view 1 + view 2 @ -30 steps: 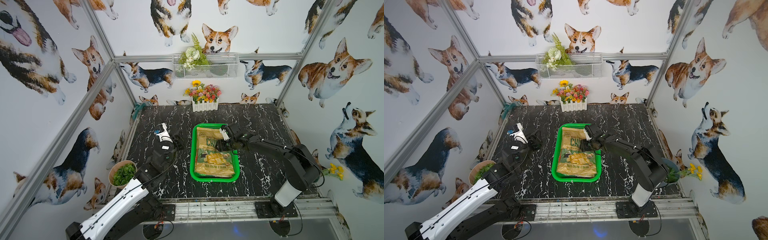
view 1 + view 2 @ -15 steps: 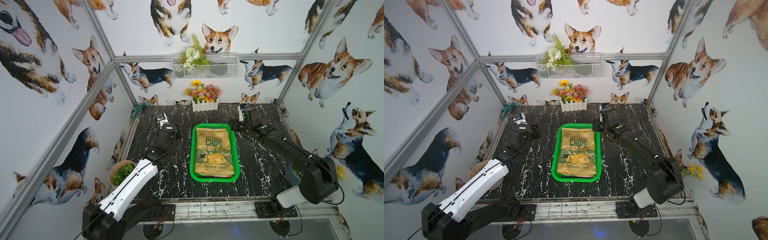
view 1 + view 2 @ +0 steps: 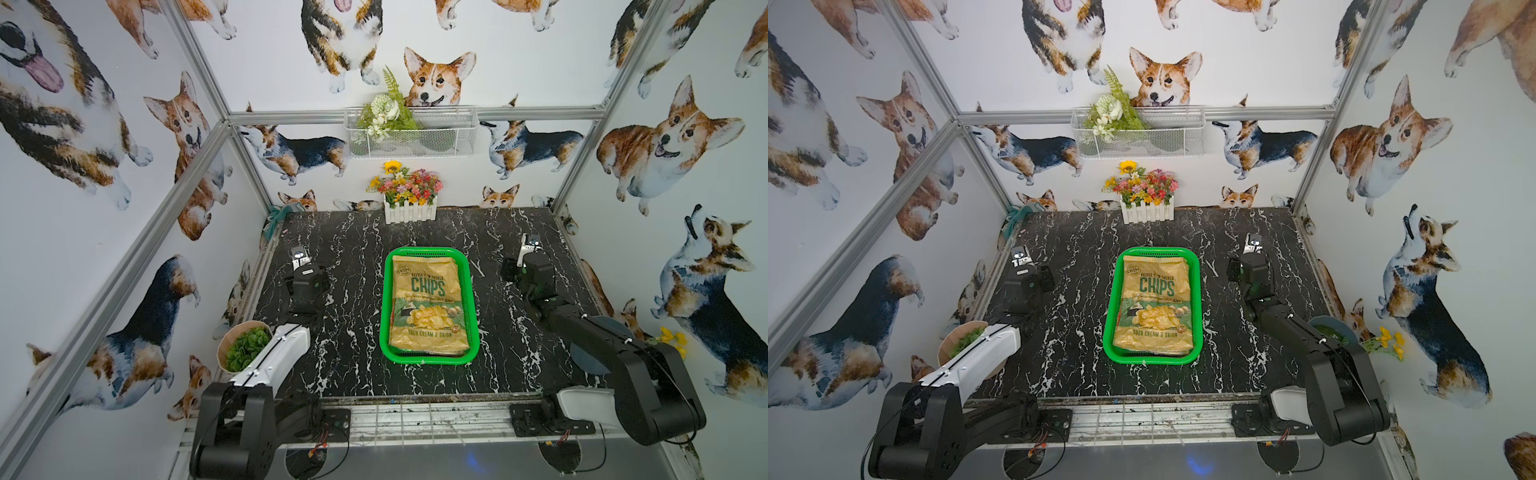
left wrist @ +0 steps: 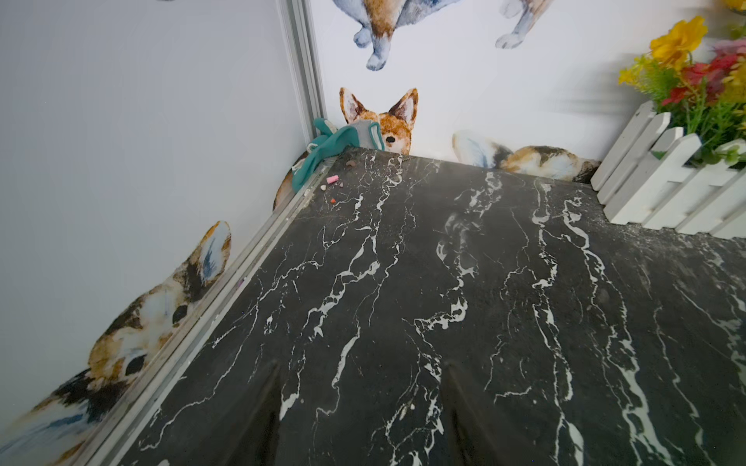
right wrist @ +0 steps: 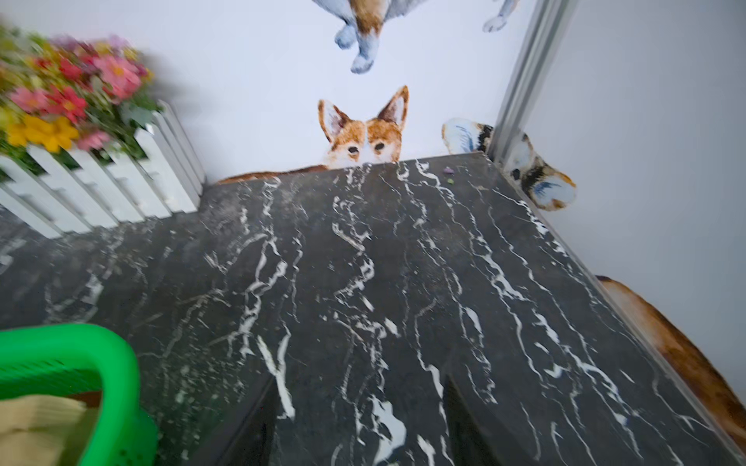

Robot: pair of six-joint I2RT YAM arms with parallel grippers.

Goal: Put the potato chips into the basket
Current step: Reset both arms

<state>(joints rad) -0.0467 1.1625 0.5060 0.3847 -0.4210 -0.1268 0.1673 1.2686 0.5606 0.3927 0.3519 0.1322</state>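
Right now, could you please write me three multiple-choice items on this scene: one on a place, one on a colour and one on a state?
1. Where does the CHIPS bag lie? A beside the flower planter; B in the wire rack on the wall; C in the basket.
2. What colour is that basket? A white; B green; C black.
3. How do the left pincer and right pincer stand? A open and empty; B shut on the bag; C shut on the basket's rim.
Answers: 1 C, the bag lies flat within the basket's walls; 2 B, its rim is bright green; 3 A, each wrist view shows only marble tabletop between parted jaws.
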